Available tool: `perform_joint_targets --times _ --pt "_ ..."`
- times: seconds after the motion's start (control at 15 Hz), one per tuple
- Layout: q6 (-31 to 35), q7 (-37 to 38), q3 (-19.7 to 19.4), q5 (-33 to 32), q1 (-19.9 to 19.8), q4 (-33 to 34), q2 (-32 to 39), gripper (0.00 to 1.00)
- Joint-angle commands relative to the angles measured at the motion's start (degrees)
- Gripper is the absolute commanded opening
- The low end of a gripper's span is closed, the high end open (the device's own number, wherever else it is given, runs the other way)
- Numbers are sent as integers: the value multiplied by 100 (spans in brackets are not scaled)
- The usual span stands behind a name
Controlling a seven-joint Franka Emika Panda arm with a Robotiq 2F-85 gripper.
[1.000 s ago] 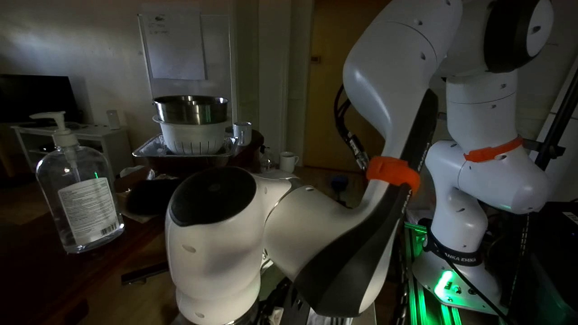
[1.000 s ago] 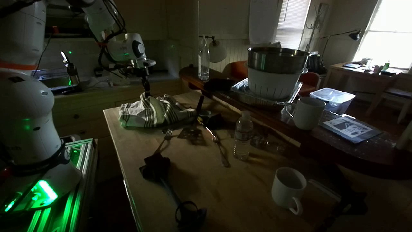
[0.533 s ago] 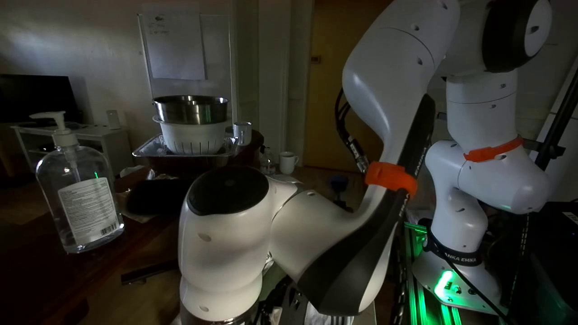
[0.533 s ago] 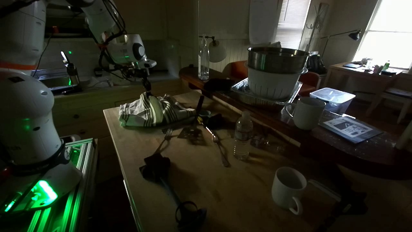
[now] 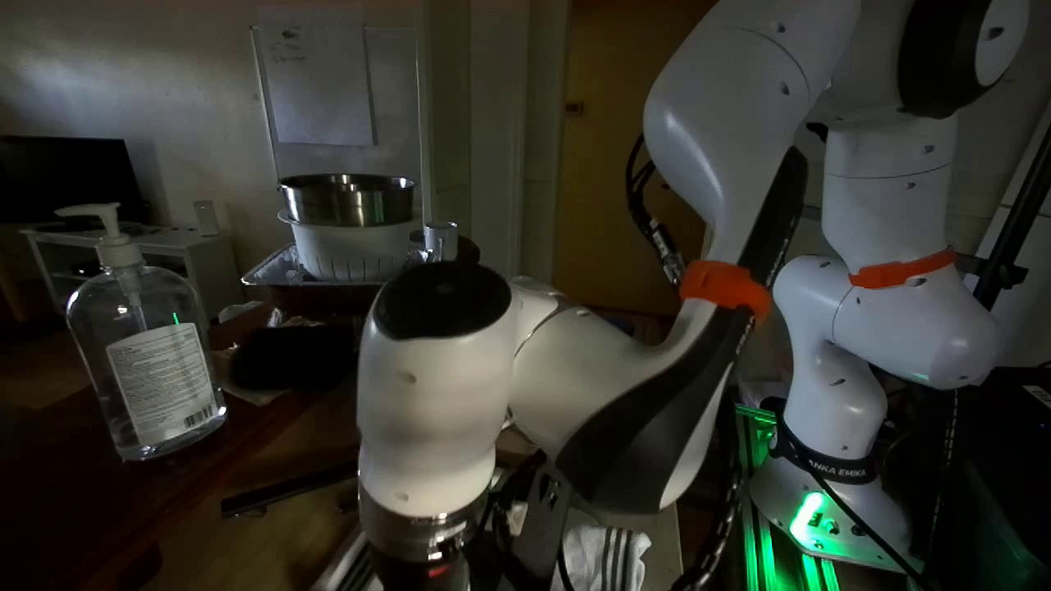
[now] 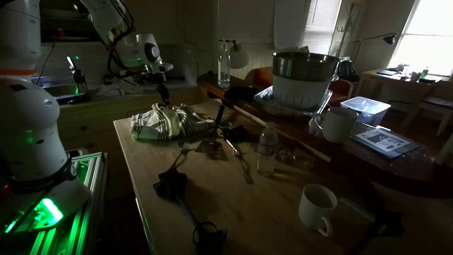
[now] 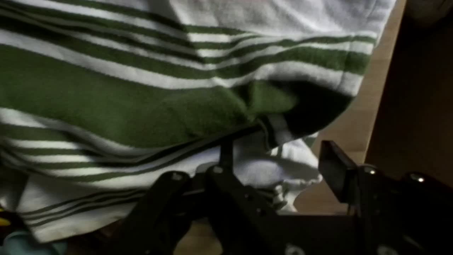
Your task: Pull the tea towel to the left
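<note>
Over the striped tea towel (image 6: 170,123), which is bunched on the desk (image 6: 226,198), the gripper (image 7: 277,154) is held with its jaws spread apart, and whether the towel is touched cannot be told. If the jaws are closed too shallowly, only a loose fold may be pinched and lost; if the towel is snagged on the slotted spatula (image 6: 211,147) just beside it, both may be dragged together when the pull is made.
</note>
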Motion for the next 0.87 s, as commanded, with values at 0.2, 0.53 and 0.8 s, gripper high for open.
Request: perform_joint_targets --times 0.2,0.53,0.8 --pt "336 -540 36 119 -792 -1606 -2219 100" --pt "615 -2940 -1139 2063 326 -2456 -3530 100" --pt "494 -3014 -429 2224 -418 -2254 -3422 100"
